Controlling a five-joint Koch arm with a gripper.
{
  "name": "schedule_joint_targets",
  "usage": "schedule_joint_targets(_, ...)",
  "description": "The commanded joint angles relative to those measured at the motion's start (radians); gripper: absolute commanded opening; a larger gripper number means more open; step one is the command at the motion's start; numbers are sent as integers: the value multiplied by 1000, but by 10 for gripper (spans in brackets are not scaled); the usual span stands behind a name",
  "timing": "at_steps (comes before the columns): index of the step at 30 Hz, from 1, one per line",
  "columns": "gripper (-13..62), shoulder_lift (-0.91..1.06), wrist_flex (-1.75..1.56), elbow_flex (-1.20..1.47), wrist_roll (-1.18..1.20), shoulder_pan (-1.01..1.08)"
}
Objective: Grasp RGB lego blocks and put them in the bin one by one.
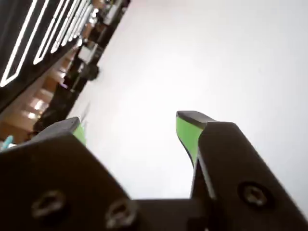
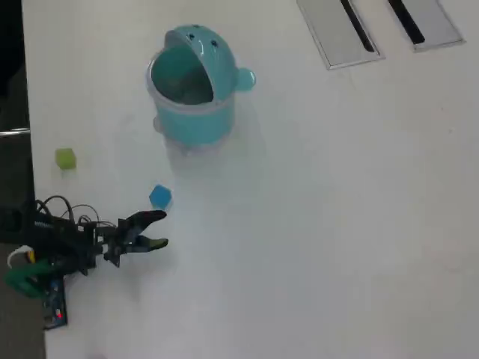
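Your jaws (image 2: 162, 229) stand part open and hold nothing; in the wrist view the two green-lined tips frame only bare white tabletop (image 1: 192, 57). In the overhead view the blue block (image 2: 160, 197) lies just beyond the upper tip, near but not between the jaws. The yellow-green block (image 2: 66, 158) sits well apart at the left edge of the tabletop, above the arm's base. No red block shows on the tabletop; whether it is already in the bin (image 2: 193, 86) you cannot tell from here, since the open mouth shows only a dim interior. The bin stands at the far side with its lid flipped back.

The blue block looks like the step in hand. Swing the wrist towards the bin so the block comes between the tips. Keep the jaws open as you go down, since a tip landing on so small a cube would likely knock it away. Close only when it shows centred between the green linings in the wrist view.
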Motion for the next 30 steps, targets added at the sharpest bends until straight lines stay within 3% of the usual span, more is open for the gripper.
schedule_joint_targets(1, 347, 61, -166, 74, -64, 15)
schedule_joint_targets(4, 347, 61, -215, 75, -66, 26)
schedule_joint_targets(7, 349, 61, -249, 75, -270, 34)
schedule_joint_targets(17, 350, 61, -301, 74, -575, 166)
schedule_joint_targets(30, 350, 61, -304, 75, -750, 365)
